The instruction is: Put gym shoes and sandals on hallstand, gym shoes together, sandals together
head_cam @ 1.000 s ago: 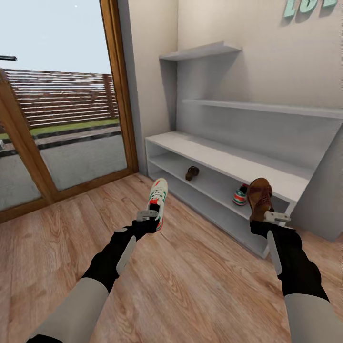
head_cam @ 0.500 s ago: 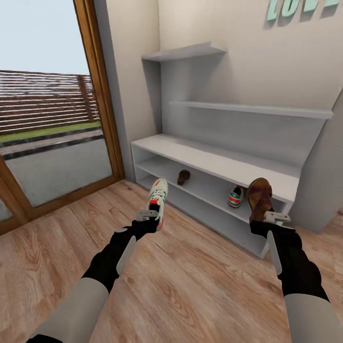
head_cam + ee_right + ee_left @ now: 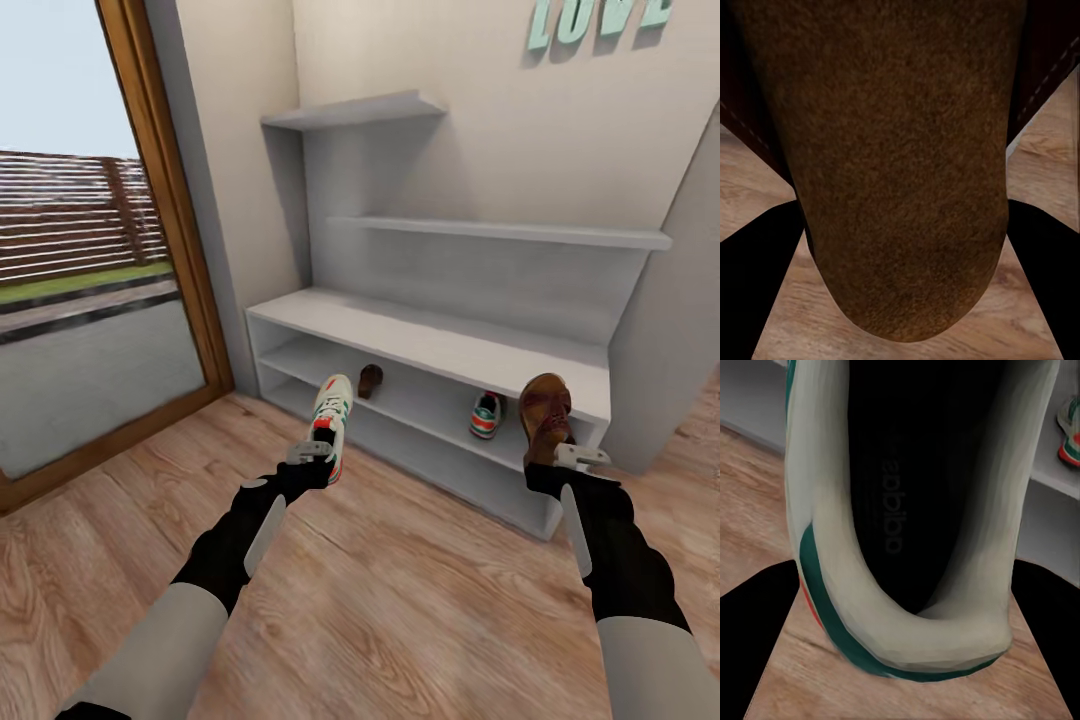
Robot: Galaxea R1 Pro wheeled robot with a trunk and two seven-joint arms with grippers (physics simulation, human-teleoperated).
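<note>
Camera panned right; "LOVE" lettering (image 3: 597, 17) mostly visible.

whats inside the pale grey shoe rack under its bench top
On the upper low shelf of the pale grey shoe rack: one dark brown sandal and one cream sneaker. The held sandal covers its right end.

Soft, even daylight came through the tall wood-framed glass door (image 3: 120, 260), leaving faint shadows under the pale grey-white wall shelves (image 3: 350, 110). Renders were sharp and glare-free; close-up wrist views looked coarse, their corners black.
</note>
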